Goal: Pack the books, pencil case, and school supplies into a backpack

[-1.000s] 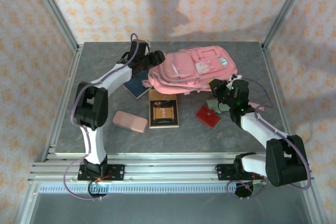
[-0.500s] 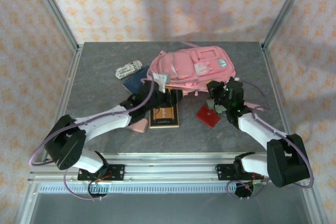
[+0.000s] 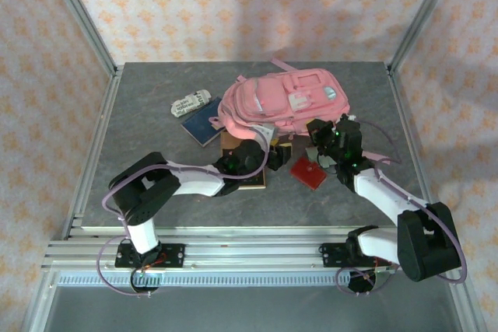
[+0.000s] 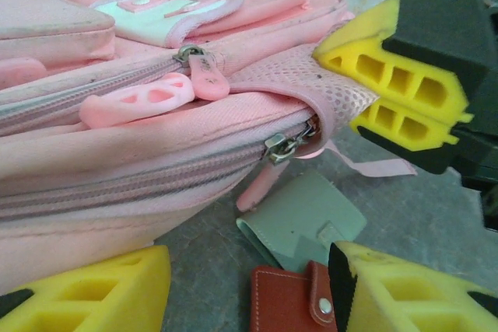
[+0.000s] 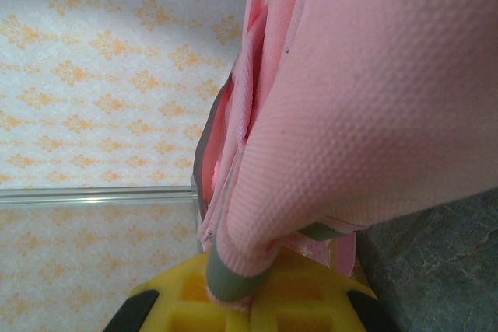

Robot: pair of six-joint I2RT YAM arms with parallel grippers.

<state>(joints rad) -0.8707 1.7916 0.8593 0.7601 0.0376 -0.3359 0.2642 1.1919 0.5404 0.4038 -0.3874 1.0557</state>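
Left arm [image 3: 194,181] folded low, forearm reaching across to its right, left gripper [image 3: 249,159] with fingers apart, right arm [image 3: 383,193] stretched forward, right gripper [image 3: 317,136] pinched closed on backpack [image 3: 288,99] fabric

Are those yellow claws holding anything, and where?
The right tool pinches the large soft pink fabric backpack by its mesh side edge; the left tool holds nothing.

You're looking at a grey mottled counter [image 3: 148,83] boxed in by cream walls [image 3: 156,5] printed with orange floral motifs. Silver posts [image 3: 82,13] rise from its back corners, metal rails [image 3: 257,253] line the near edge, and a soft shadow [image 3: 249,13] crosses the back wall.
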